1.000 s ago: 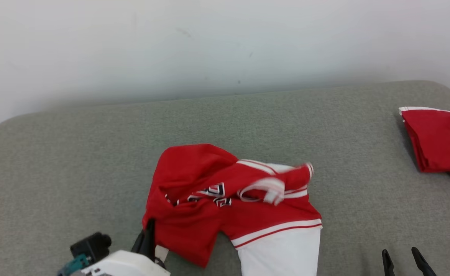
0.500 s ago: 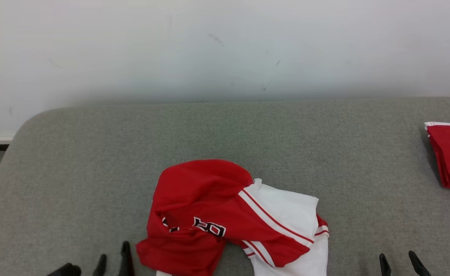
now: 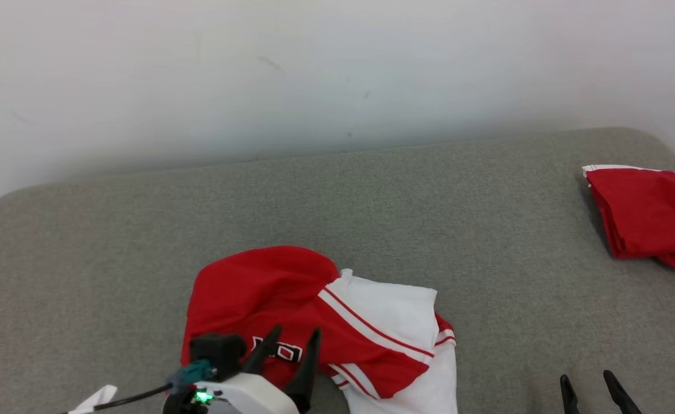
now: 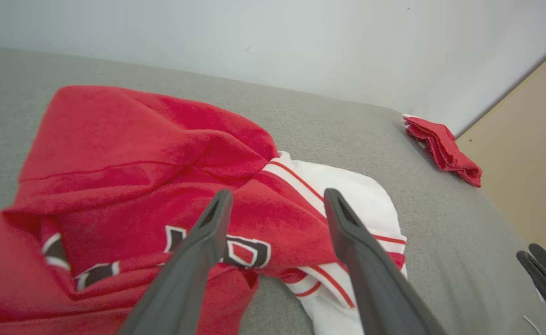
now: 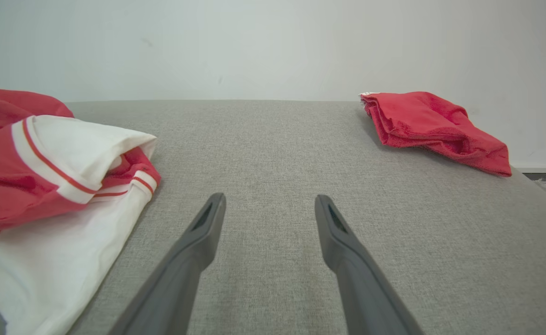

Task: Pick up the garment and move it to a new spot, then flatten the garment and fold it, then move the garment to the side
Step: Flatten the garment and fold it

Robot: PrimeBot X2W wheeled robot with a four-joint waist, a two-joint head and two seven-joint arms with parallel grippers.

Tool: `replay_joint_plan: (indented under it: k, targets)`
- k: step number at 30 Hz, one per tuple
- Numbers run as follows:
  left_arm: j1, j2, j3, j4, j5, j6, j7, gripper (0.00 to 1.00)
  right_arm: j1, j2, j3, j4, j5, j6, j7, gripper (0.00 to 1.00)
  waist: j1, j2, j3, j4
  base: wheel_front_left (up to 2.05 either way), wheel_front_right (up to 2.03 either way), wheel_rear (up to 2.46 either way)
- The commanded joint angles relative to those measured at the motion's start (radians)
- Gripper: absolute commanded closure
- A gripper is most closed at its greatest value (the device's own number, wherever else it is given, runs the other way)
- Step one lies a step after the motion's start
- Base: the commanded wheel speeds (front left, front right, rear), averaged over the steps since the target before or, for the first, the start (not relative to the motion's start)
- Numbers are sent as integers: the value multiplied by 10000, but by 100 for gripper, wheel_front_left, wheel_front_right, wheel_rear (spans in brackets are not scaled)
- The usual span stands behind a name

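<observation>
Crumpled red-and-white garment [image 3: 320, 322] on couch

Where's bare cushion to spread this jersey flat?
Widest bare stretch: between the jersey and the wall, running left to the cushion edge. Also bare between jersey and folded red cloth. Crowded near-centre, where the left gripper hangs over the jersey.

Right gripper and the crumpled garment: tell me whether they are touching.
Apart. The head view shows a wide strip of bare grey cushion between the right gripper and the white edge of the garment.
</observation>
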Motion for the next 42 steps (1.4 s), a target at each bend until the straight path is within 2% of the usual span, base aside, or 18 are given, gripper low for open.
replay_joint_plan:
  k: [1, 7, 14, 20, 21, 22, 26, 31, 35, 42]
  targets:
    - [-208, -21, -153, 119, 146, -96, 154, 0, -109, -20, -3, -3, 60, -23, 9, 0, 0, 0, 95, -287, 0, 0, 0]
    - [-1073, -46, -1320, 1100, 880, -495, 1154, 0, -304, 82, 21, 24, 125, -23, 9, 0, 0, 0, 364, -1099, 0, 0, 0]
    - [-1888, 200, -2037, 2255, 1595, -691, 2051, 0, -429, 231, -1, 25, 173, -23, 9, 0, 0, 0, 756, -1871, 0, 0, 0]
    - [-2405, 379, -2378, 3091, 1907, -808, 2599, 2, -519, 319, -48, 12, 198, -23, 9, 0, 0, 0, 919, -2182, 0, 0, 0]
    - [-2442, 352, -2346, 3254, 1876, -814, 2537, 74, -536, 332, -50, 15, 200, -23, 9, 0, 0, 0, 935, -2203, 0, 0, 0]
    - [-2541, 373, -2336, 3391, 1972, -789, 2448, 100, -554, 347, -51, 25, 203, -23, 9, 0, 0, 0, 946, -2220, 0, 0, 0]
    - [-2810, 142, -2084, 3676, 1789, -877, 1904, 100, -557, 381, -81, 48, 197, -23, 10, 0, 0, 0, 933, -2212, 0, 0, 0]
    - [-2820, -177, -1403, 3233, 1299, -794, 826, 100, -449, 351, -198, 66, 106, -23, 9, 0, 0, 0, 736, -2046, 0, 0, 0]
    - [-2475, -177, -1015, 2305, 806, -827, 432, 100, -257, 263, -272, 95, 47, -23, 9, 0, 0, 0, 460, -1785, 0, 0, 0]
    - [-1482, 298, -265, -143, -193, -769, 412, 100, -31, 127, -234, 127, 14, -23, 9, 0, 0, 0, -102, -1331, 0, 0, 0]
